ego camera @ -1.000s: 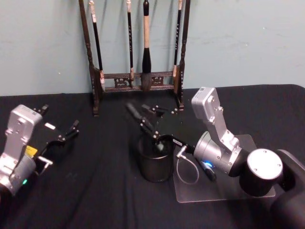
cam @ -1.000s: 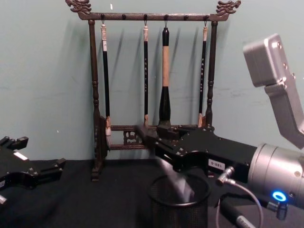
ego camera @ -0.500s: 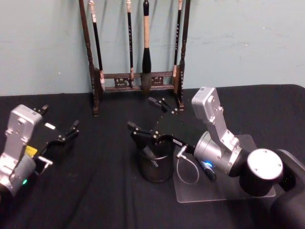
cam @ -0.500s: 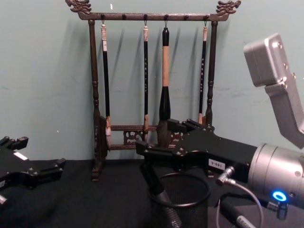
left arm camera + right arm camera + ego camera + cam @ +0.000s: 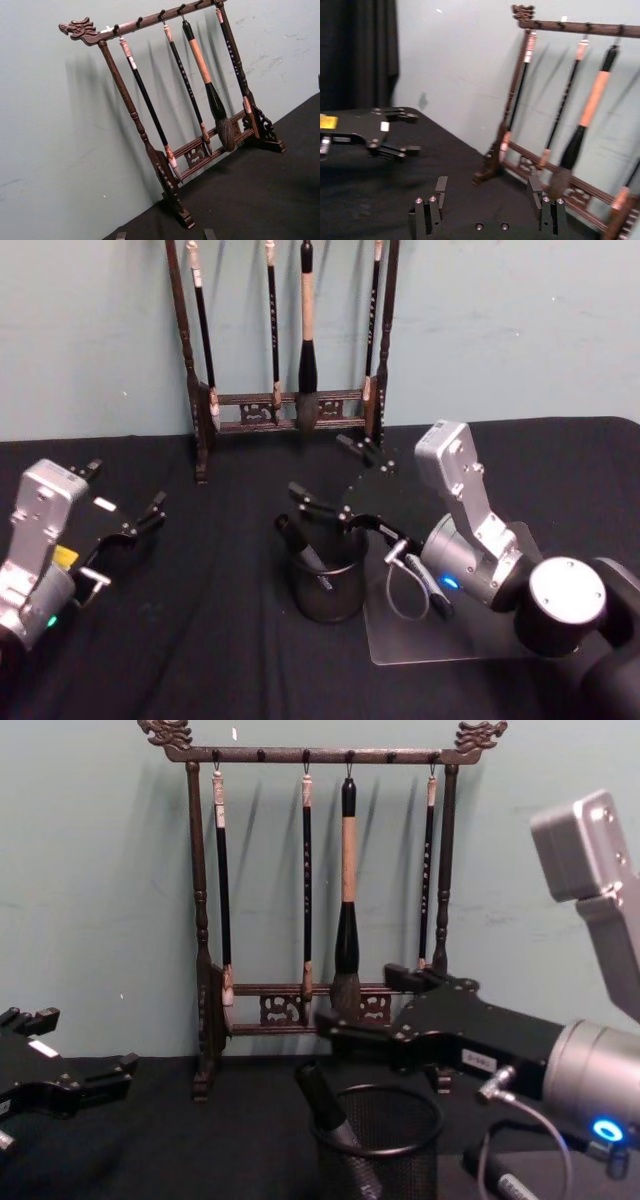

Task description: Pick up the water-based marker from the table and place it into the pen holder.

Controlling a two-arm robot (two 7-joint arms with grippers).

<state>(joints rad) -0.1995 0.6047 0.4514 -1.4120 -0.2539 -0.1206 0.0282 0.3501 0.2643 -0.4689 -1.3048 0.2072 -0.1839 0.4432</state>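
The water-based marker is a dark pen standing tilted inside the pen holder, a black wire-mesh cup. Its top leans on the cup's left rim. My right gripper hovers open just above and behind the cup, touching neither cup nor marker. My left gripper is parked open and holding nothing at the left of the black table, and it shows farther off in the right wrist view.
A tall dark wooden brush rack with several hanging brushes stands at the back against the wall. A clear plastic sheet lies under my right arm, with a looped cable beside the cup.
My right gripper opened and let go of the marker, which dropped into the pen holder. The gripper then drew back to the right. The left arm stayed still.
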